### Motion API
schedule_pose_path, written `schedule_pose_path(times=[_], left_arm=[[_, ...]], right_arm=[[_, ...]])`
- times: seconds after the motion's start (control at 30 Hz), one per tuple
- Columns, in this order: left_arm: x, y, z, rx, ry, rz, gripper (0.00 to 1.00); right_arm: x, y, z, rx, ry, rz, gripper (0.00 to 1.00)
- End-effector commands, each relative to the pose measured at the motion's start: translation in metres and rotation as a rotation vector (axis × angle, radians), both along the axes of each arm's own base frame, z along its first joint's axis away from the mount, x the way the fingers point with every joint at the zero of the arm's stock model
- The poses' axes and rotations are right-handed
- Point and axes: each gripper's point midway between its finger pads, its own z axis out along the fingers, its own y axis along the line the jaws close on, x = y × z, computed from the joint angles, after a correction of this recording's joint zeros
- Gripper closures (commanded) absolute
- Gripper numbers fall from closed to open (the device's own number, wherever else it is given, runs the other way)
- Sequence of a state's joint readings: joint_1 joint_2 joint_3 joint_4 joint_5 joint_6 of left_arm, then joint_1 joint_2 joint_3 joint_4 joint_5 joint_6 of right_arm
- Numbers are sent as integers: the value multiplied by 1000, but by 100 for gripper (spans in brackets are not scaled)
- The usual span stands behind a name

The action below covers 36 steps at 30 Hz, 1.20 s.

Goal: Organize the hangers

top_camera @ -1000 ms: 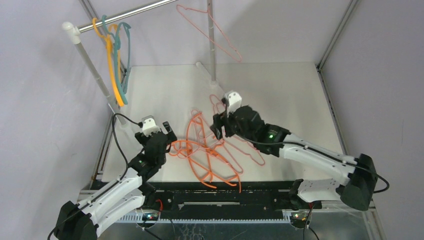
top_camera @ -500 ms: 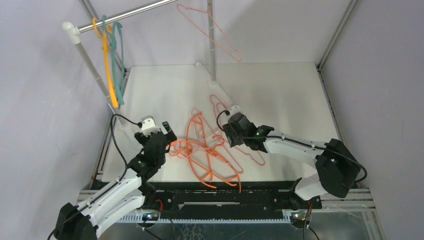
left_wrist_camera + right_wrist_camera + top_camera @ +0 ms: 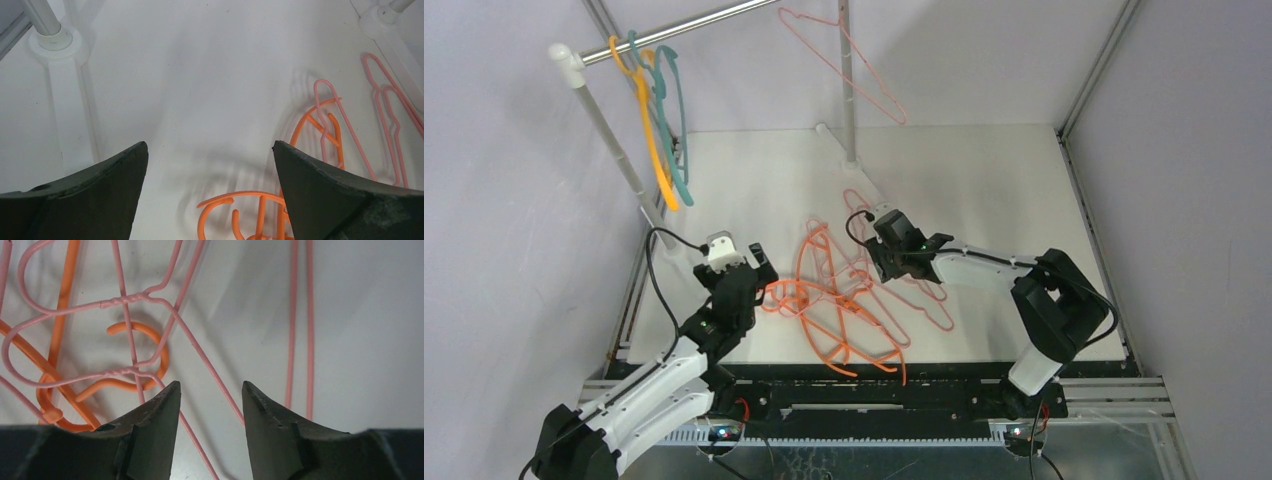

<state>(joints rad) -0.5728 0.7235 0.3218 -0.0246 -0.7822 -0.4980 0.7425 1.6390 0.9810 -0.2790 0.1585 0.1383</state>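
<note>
You have yellow-orange, teal and pale pink wire hangers [image 3: 658,165] on the silver metal rail [image 3: 704,24] at 11–12 o'clock; an orange-and-pink hanger tangle [image 3: 834,310] awaits at the centre of the white counter [image 3: 984,190], left claw [image 3: 210,150] spread empty, right claw [image 3: 210,390] apart astride a pink wire [image 3: 200,352].

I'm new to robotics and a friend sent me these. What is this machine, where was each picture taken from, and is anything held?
Two robot arms are bolted to a table. One picture looks down from above; two are taken from the wrists, the dark wedges being fingers. Orange hangers and pink hangers lie tangled on the table; yellow-orange hangers, teal hangers and a hanging pink hanger are on the rail. The left gripper is open and empty. The right gripper, open, straddles a pink wire without gripping it.
</note>
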Motion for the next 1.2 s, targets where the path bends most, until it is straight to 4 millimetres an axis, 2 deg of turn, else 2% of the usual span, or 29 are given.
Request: schedule_pose_path(times=[0.0, 0.23, 0.47, 0.7, 0.77, 0.93, 1.17], left_arm=[[6, -2, 14, -30, -40, 7, 0], [6, -2, 12, -27, -36, 8, 1], [6, -2, 11, -22, -31, 11, 1], [7, -2, 10, -18, -26, 13, 1], [7, -2, 9, -17, -25, 14, 1], [7, -2, 9, -16, -25, 16, 1], [7, -1, 11, -19, -31, 18, 1]], right_arm=[[22, 12, 11, 47, -36, 31, 44], [31, 5, -6, 40, 16, 33, 44], [25, 7, -24, 41, 73, 55, 47], [14, 11, -36, 64, 133, 76, 65], [12, 14, -34, 78, 137, 85, 72], [7, 21, -20, 127, 137, 122, 100], [-6, 31, 17, 201, 117, 190, 100]])
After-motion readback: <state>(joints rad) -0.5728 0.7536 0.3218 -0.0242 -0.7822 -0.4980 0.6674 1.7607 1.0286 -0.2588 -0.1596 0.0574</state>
